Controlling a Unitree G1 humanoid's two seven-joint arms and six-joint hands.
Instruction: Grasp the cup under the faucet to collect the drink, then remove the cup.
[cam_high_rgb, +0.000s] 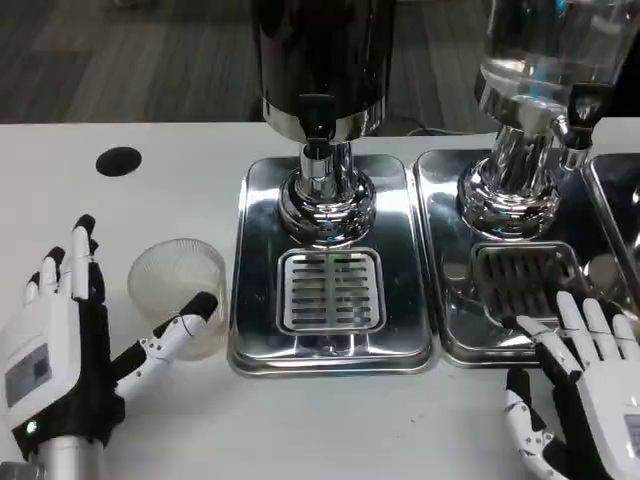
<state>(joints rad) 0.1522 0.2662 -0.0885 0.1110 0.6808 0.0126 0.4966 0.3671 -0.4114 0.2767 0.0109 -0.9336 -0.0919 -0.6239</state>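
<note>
The clear cup sits on the table just right of the left hand, whose spread fingers hold nothing, thumb touching its near side.

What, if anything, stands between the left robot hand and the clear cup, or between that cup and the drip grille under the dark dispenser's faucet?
Nothing visible between the hand and the cup. The left robot hand already reaches the cup, and only the tray's raised rim separates it from the grille.
</note>
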